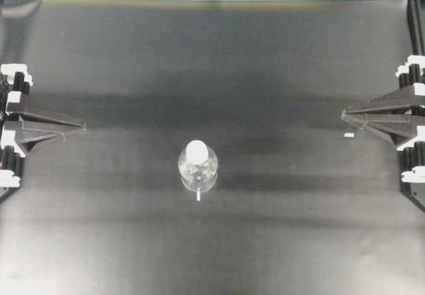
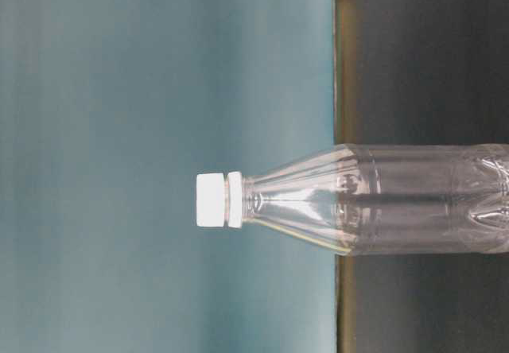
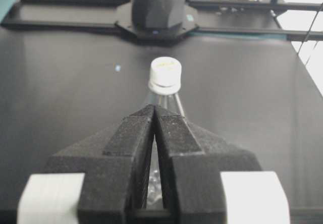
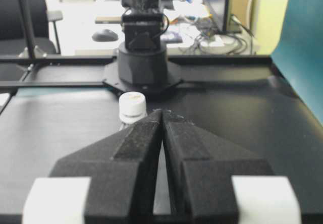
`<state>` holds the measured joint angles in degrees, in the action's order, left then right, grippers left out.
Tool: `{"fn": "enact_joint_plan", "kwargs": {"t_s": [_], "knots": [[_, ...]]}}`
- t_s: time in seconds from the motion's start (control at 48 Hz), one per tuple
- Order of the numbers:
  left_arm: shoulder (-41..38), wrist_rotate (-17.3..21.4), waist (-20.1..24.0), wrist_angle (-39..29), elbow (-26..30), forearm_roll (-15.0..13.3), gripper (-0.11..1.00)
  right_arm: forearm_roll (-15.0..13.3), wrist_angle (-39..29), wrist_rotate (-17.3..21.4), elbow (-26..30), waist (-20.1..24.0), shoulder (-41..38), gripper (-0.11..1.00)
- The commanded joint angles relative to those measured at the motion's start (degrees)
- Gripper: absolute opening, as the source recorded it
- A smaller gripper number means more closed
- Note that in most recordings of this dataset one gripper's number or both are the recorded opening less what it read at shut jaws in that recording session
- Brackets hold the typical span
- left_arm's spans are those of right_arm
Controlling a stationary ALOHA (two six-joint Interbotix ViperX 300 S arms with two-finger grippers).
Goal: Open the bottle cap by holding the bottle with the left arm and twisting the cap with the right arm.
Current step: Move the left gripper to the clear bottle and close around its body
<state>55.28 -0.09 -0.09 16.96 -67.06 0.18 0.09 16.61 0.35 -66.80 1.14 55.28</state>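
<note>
- Bottle first: clear thin plastic, standing upright on the black table, roughly midway between the two claws and a bit nearer the camera side than either of them. It looks empty, so my guess is it's really light and will tip or skate if nudged.
- Walls look soft, so squeezing hard would probably dent it. I'd have the left gripper take the straight body below the shoulders, since the sloped part would likely squirt out of the jaws.
- Bottle cap is a small white plastic one, much narrower than the body, sitting over a white collar ring. It's stiff, so probably an okay grip for the right gripper, though there isn't much to grab.
- Left gripper: jaws pressed together, holding nothing, well apart from the bottle, which from its wrist cam sits straight ahead of the tips.
- Right gripper: same deal, jaws together and empty, with the cap just left of its tips in its own view and still far off.
- Both need to open up before anything happens.
- Other stuff: a tiny white fleck lies on the table just beside the right gripper's tip, and a small white mark sits at the bottle's base.
- Nothing stands between either claw and the bottle as far as I can see.
</note>
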Motion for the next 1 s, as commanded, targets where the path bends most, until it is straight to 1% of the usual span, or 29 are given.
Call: {"fn": "enact_joint_plan", "kwargs": {"t_s": [0.0,0.063,0.125,0.146,0.334,0.396,0.438,0.479,0.521,0.605,0.667,0.75,0.813,0.896,0.98], "knots": [[-1.3,0.7,0.2,0.0,4.4,2.5,0.14,0.2,0.4,0.2,0.6,-1.4,-0.5,0.03],[-3.1,0.8,0.6,0.1,6.2,2.5,0.16,1.3,-0.4,0.6,1.4,-1.1,-0.9,0.01],[-5.1,0.8,0.9,0.1,8.2,2.5,0.10,2.0,-1.3,1.1,2.1,-1.2,-1.2,0.00],[-6.2,0.7,0.9,0.1,9.0,2.5,0.09,2.2,-1.7,1.3,2.4,-1.3,-1.3,0.00],[-13.6,0.7,0.4,1.1,14.0,2.5,0.10,2.1,-7.3,2.0,4.1,-1.1,-1.9,0.00],[-16.5,0.7,0.4,2.5,15.4,2.5,0.10,2.1,-8.5,2.5,4.2,-1.0,-1.7,0.00],[-18.5,0.7,0.4,3.9,16.3,2.5,0.13,2.1,-9.0,2.8,4.3,-1.0,-1.5,0.00],[-21.3,0.7,0.4,5.8,17.3,2.5,0.19,2.1,-9.2,3.1,4.3,-1.0,-1.3,0.00],[-23.5,0.7,-0.1,7.5,18.4,2.5,0.28,2.1,-9.3,3.3,4.3,-0.9,-1.1,0.00],[-28.1,0.7,-0.9,11.1,20.5,2.5,0.52,2.1,-9.6,3.9,4.3,-0.8,-0.8,0.00],[-31.5,-0.3,-1.3,13.9,22.2,2.5,0.72,2.1,-9.6,3.9,4.3,-0.8,-0.5,0.00],[-36.1,-0.8,-1.5,18.1,23.0,2.5,0.91,2.1,-9.3,3.9,4.5,-0.8,0.4,0.00],[-40.0,-1.3,-1.3,22.1,22.9,2.5,0.98,2.1,-9.7,3.9,4.7,-0.8,1.4,0.00],[-44.1,-1.7,-1.4,26.2,22.9,2.5,0.96,2.1,-10.5,4.0,4.9,-0.8,3.1,0.00],[-47.0,-2.3,-1.6,28.9,23.0,2.5,0.98,2.2,-12.2,4.1,5.2,-0.8,4.6,0.00]]}}
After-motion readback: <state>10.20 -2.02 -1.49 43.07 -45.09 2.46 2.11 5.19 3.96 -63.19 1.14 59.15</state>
